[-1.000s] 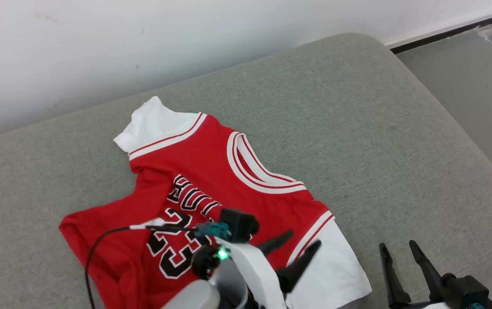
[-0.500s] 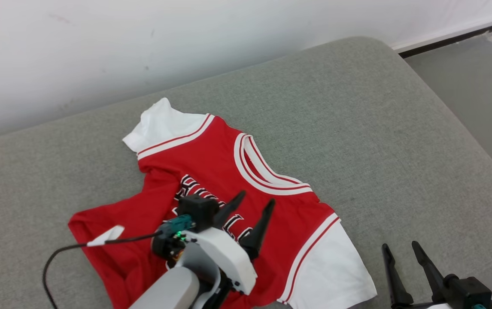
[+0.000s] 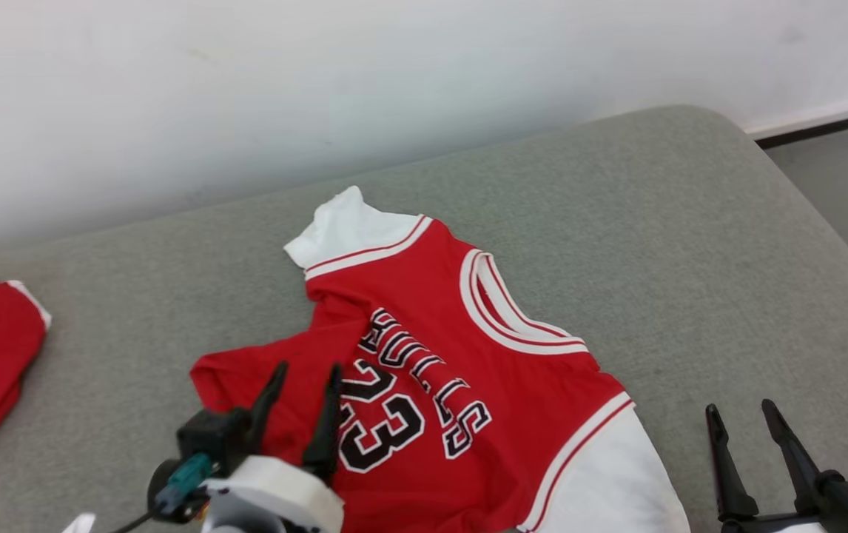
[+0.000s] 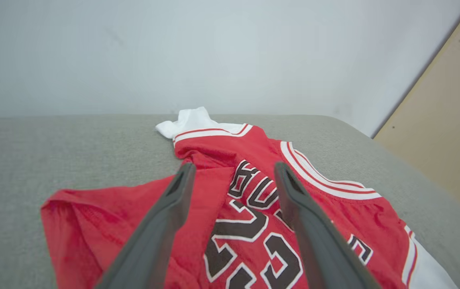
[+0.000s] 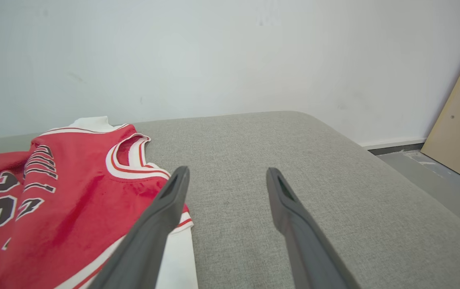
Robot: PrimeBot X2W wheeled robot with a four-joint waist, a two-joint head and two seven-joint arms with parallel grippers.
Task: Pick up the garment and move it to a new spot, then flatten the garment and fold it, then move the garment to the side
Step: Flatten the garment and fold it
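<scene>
The red jersey [image 3: 431, 370] lies in the middle of the grey cushion [image 3: 653, 222]. It looks light and limp and is likely to bunch, so the rumpled hem toward the cushion's left edge seems the best place to pinch. The left end effector [image 3: 308, 366] hangs spread over that hem. The right end effector [image 3: 738, 406] is spread beside the cloth, by the near edge. Half a second ago the left one hung over the lettering, and the camera has swung since.
</scene>
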